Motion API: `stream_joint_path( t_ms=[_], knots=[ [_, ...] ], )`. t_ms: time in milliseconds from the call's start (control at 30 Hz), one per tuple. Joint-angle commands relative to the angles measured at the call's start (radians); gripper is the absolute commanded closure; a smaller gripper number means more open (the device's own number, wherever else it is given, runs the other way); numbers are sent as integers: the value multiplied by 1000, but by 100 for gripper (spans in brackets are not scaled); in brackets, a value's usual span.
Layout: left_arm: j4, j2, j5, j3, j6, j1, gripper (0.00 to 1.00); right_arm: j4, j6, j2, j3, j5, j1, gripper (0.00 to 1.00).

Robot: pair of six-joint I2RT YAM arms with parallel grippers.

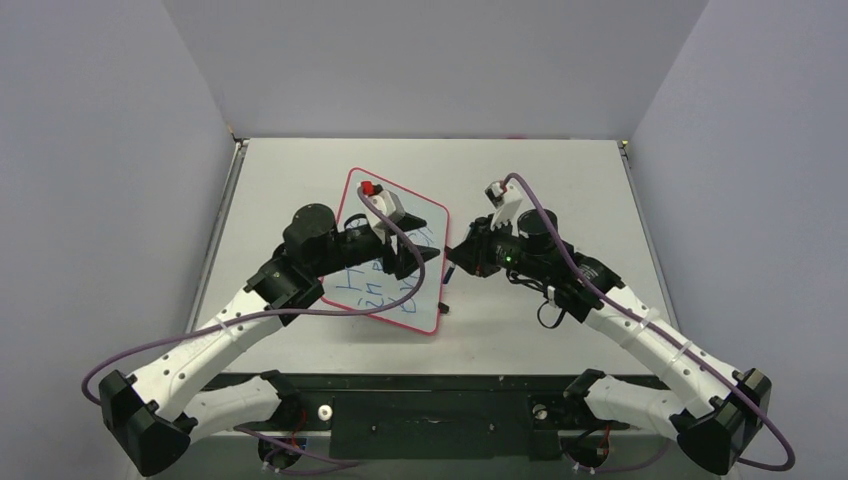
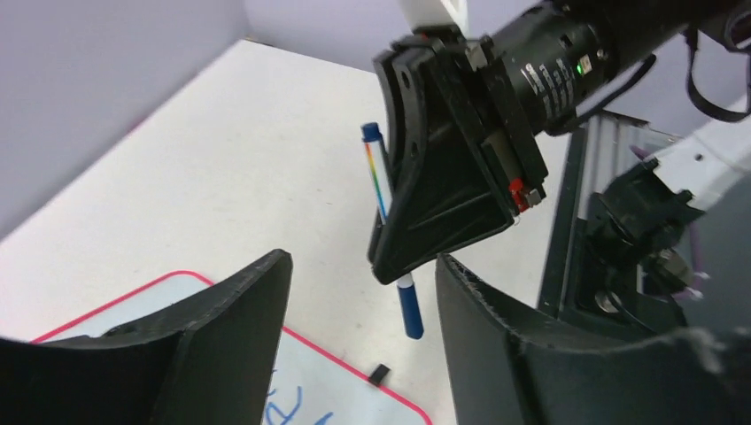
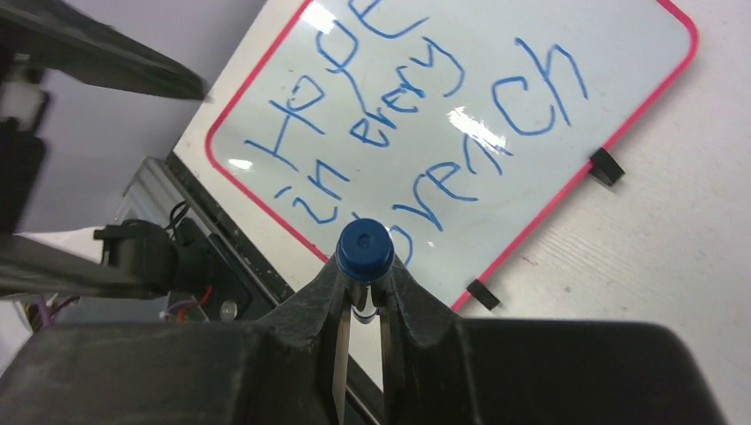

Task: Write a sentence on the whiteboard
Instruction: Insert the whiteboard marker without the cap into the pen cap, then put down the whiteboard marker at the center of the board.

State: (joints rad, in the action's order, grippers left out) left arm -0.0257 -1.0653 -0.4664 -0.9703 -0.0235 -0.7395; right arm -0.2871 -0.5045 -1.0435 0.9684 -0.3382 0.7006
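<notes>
1. Here is the whiteboard: glossy white, thin red-pink rim, rounded corners, lying flat on the counter.
2. The sentence reads "Hope in every branch" in blue marker, three lines deep.
3. Two small black clips sit on the board's edge that faces the right arm.
4. The right arm reaches in high from that clipped side, and the right claw is clamped on a blue-capped marker.
5. The marker stands nearly upright with its blue tip down, just off the board's clipped edge. The tip is clear of the counter.
6. The left arm stretches across the board from its other side. The left claw hangs above the board with its fingers wide apart and nothing between them.
7. In the top view the board's long axis runs from the near side to the far side, skewed a little. The lettering runs along the clipped edge.
</notes>
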Motion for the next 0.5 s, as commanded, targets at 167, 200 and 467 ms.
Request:
stream_joint_path(
  t_ms=[167, 200, 467],
  knots=[
    [140, 61, 462, -60, 63, 7, 28, -203, -10, -39, 98, 270, -64, 100],
    [145, 62, 498, -53, 66, 7, 27, -219, -7, -50, 104, 291, -69, 100],
    [113, 61, 909, -16, 38, 45, 23, -350, -19, -153, 101, 441, -160, 100]
  ],
)
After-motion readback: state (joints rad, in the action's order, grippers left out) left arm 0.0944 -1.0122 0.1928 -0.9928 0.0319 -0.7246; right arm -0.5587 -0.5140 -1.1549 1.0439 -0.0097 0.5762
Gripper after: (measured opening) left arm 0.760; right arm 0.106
